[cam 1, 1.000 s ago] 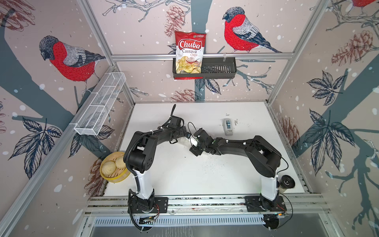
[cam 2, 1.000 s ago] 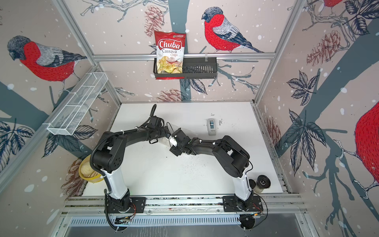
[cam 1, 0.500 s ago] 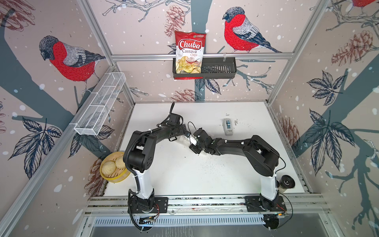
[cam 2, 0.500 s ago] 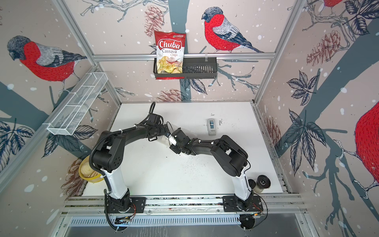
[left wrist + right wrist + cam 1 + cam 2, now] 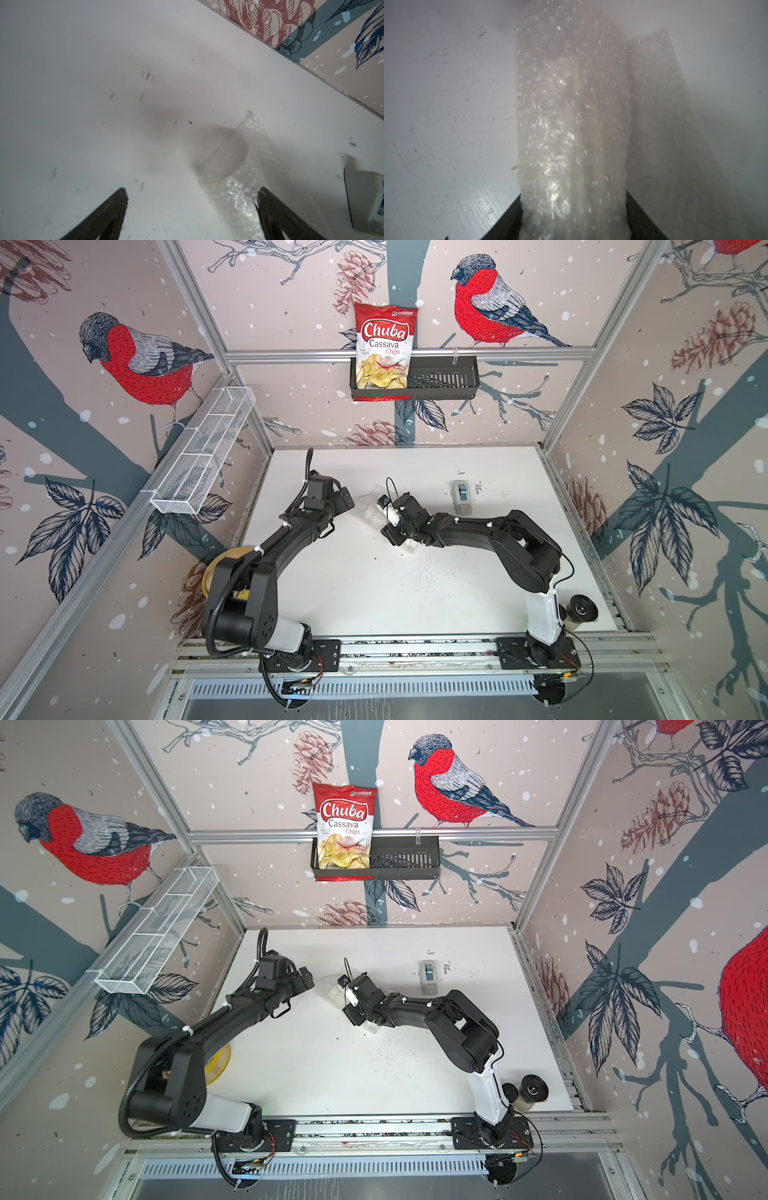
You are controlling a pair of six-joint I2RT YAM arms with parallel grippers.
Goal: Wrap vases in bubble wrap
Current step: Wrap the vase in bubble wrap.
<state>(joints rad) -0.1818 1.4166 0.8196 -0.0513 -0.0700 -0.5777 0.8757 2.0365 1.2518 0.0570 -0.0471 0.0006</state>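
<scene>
Translucent bubble wrap [image 5: 571,104] rolled mid-table [image 5: 374,593], 3 o'clock of left gripper [image 5: 192,189] | left jaws spread, empty | right gripper [image 5: 573,196] jaws pinching roll | step: rolling up, judged | next: probably firm hold, left nipping free edge

Glossy, crinkly plastic bubble wrap [image 5: 571,124]

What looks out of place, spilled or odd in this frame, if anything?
Dark specks lie scattered over the white table beside the right arm, like spilled crumbs or dirt. The bubble wrap in the right gripper has one loose flap standing off from the roll. Nothing else stands out.
</scene>
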